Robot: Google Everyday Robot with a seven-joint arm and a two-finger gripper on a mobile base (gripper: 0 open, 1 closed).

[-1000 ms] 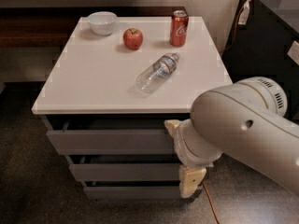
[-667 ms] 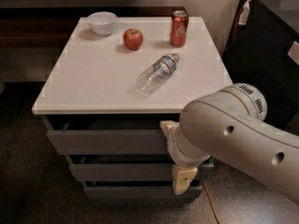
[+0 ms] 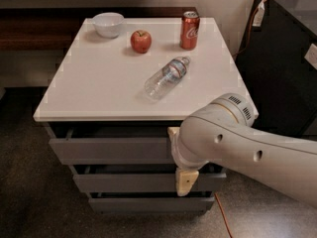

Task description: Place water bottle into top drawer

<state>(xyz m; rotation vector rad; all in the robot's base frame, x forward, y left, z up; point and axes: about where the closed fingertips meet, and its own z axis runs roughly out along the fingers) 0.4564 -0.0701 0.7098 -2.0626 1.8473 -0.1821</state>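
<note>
I note a white table (image 3: 89, 93) carrying, from left to right, a white bowl (image 3: 108, 24) at the far left corner, a red apple (image 3: 141, 40) near it, the water bottle (image 3: 167, 77) and a red soda can (image 3: 189, 30) upright at the far edge. The water bottle lies on its side near the table's middle, cap pointing far-right toward the can, apart from everything else. Below the tabletop sit three grey drawers; the top drawer (image 3: 111, 150) shows its plain front. The pincer (image 3: 180, 158) is low at the right end of that front, largely hidden behind the pale arm (image 3: 247, 152); it is wide open. It holds nothing I can see.
</note>
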